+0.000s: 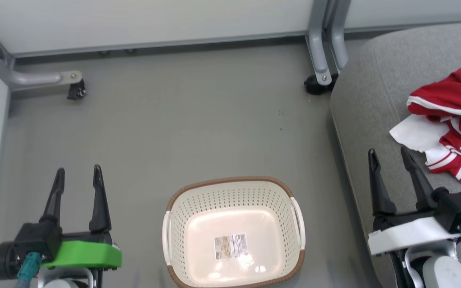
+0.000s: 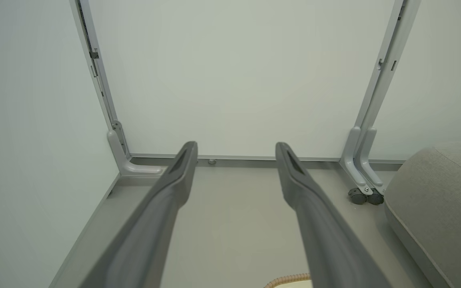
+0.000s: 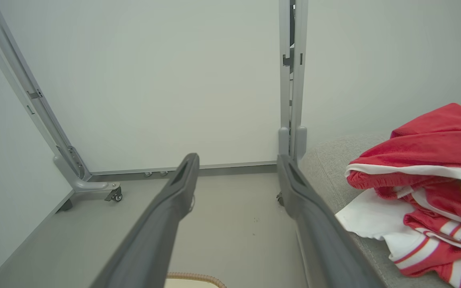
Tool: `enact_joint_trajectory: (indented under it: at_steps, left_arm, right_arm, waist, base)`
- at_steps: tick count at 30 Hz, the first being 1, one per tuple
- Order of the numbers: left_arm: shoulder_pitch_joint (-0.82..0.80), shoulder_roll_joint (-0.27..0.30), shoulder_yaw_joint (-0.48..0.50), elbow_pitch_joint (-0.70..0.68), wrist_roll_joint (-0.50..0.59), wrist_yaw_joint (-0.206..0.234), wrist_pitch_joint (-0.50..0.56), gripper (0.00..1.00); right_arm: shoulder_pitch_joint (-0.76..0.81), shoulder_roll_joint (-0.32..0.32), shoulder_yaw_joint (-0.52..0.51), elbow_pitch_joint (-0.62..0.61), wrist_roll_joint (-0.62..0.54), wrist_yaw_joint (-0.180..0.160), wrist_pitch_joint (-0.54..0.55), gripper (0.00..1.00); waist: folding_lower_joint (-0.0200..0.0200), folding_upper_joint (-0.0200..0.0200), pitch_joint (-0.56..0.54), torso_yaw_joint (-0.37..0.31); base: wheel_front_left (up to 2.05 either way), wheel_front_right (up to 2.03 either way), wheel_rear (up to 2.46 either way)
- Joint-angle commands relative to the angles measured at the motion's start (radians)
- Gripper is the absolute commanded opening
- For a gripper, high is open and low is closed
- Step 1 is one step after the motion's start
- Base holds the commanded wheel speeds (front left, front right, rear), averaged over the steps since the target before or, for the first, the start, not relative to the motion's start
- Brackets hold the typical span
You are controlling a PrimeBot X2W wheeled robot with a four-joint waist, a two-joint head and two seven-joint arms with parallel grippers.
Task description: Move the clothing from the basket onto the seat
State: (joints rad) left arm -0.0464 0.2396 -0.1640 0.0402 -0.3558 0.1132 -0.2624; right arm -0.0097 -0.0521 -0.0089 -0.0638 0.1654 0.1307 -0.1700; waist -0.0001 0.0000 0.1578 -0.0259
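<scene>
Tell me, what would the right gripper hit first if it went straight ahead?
The right gripper would probably meet the bottom of the white wall, beside the grey post; depth is unclear. The clothing lies off to the side.

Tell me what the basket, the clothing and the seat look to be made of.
The basket: probably moulded plastic, glossy cream, with punched holes, glints on its bottom and a brown woven-look rim. The clothing: soft fabric, matt red and white, lying in crumpled folds. The seat: grey woven upholstery, matt, with a fine weave texture.
</scene>
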Motion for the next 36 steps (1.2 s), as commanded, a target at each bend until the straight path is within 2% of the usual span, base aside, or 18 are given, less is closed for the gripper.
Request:
enact_joint_trajectory:
  at_steps: [1, 12, 36]
  left_arm:
    - [0.024, -0.007, 0.011, 0.005, 0.017, -0.010, -0.003, 1.00]
    - [0.123, -0.063, 0.048, 0.058, 0.099, -0.083, -0.003, 1.00]
    - [0.162, -0.114, 0.105, 0.140, 0.189, -0.154, -0.003, 1.00]
  right_arm:
    - [0.026, -0.001, 0.004, -0.010, -0.006, 0.000, 0.006, 1.00]
    - [0.136, 0.001, 0.022, -0.051, -0.003, 0.000, 0.057, 1.00]
    - [0.213, 0.001, 0.039, -0.092, 0.008, 0.000, 0.105, 1.00]
  waist:
    - [0.0001, 0.0000, -0.055, 0.030]
    - [0.0001, 0.0000, -0.145, 0.017]
    - [0.0001, 0.0000, -0.183, 0.005]
  base:
    - [0.00, 0.00, 0.00]
    - [0.00, 0.00, 0.00]
    - [0.00, 0.00, 0.00]
